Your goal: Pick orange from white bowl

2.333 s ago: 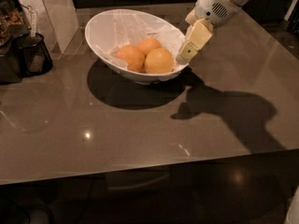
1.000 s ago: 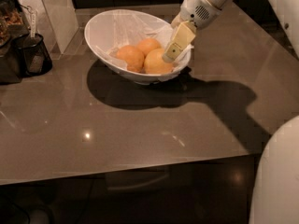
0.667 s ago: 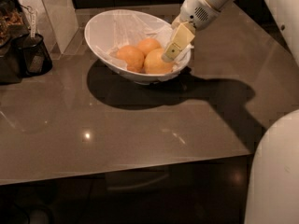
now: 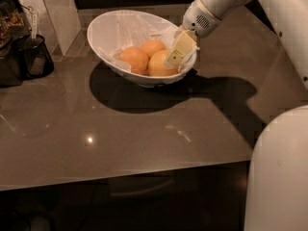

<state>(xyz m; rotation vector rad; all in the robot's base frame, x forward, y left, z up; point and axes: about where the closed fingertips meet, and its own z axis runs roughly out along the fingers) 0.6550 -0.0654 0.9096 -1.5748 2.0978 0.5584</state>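
Part of orange (image 4: 156, 67) behind gripper (image 4: 177, 53) in white bowl (image 4: 103, 30); arm (image 4: 216, 1) cropped

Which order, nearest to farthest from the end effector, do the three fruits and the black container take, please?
End effector: over the white bowl's right side.
1. orange, bowl's right, partly behind it.
2. rear fruit, bowl's back.
3. left fruit, bowl's middle-left.
4. black container, table's far left.
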